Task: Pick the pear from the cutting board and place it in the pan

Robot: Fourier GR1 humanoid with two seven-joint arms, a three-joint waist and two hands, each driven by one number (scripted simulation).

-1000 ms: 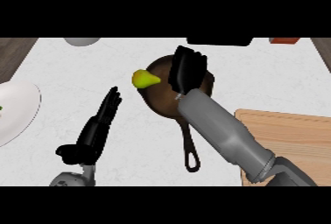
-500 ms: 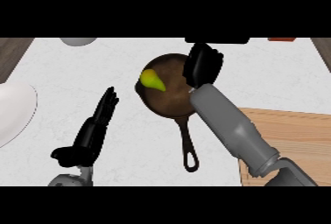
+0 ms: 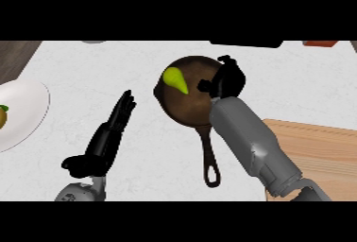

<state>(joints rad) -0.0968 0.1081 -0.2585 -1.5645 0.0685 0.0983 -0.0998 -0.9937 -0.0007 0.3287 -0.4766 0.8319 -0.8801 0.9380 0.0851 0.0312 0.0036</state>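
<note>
My right hand [image 3: 229, 79] hangs over the right side of the pan [image 3: 188, 111]. It is empty: the fingers are relaxed and point away from me, the thumb sticks out to the left, and nothing is held between them.

The pear [image 3: 175, 79] lies to the left of this hand, in the left half of the pan close to the rim. A strip of bare pan floor separates it from my thumb, so the two are apart, not touching. The pear's long axis runs on a slant from the far left to the near right. The broad end sits up by the far-left rim, and the narrow end points back toward me and a little to the right, roughly toward where the handle [image 3: 210, 156] joins the pan.

I judge the placing done. What remains is to draw this hand away, and it should go back and to the right, along my forearm, so the thumb never sweeps left into the narrow tip.

The left hand is the nearer of my two. My left hand [image 3: 111, 127] rests on the desk [image 3: 293, 80] to the left of the pan, fingers straight, holding nothing and well clear of the pear.

The cutting board [image 3: 320, 146] lies at my near right with nothing showing on it. A plate [image 3: 28, 108] sits at the far left edge.
</note>
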